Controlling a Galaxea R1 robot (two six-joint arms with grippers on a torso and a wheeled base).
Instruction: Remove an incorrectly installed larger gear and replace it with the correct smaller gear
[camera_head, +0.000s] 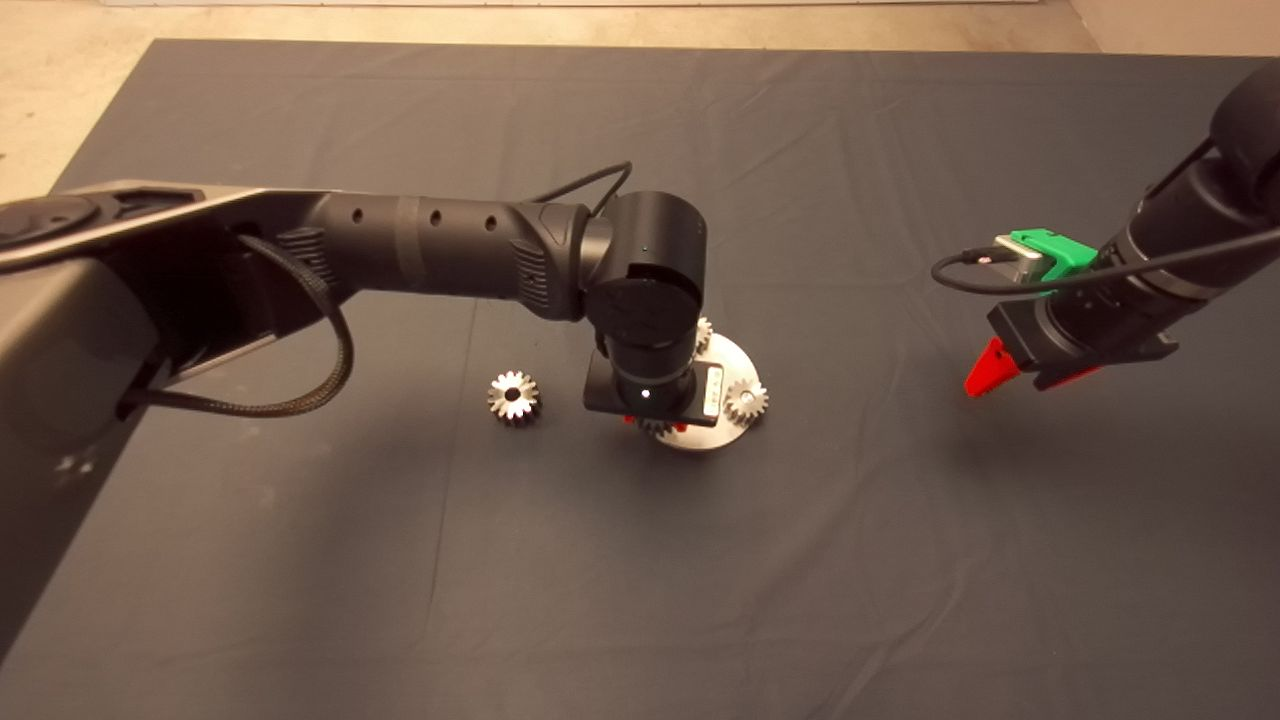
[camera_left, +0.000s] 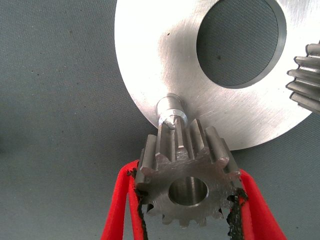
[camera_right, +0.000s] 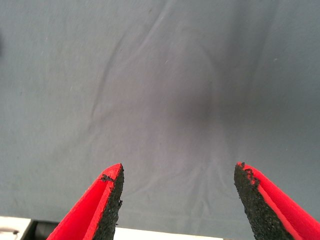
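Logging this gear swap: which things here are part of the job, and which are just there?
Job: small gear in left tool; peg; plate; large gear on mat.
Just there: mounted gear; right tool, open, idle.

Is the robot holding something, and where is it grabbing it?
The left gripper holds the small gear, its fingers pinching the toothed rim on opposite sides, just above the plate's pin. The right gripper holds nothing.

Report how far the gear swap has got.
Done: the larger gear lies on the mat, off the round plate. In hand: the left gripper holds the smaller gear just short of the bare peg. Left: seating it. The right gripper hangs open aside.
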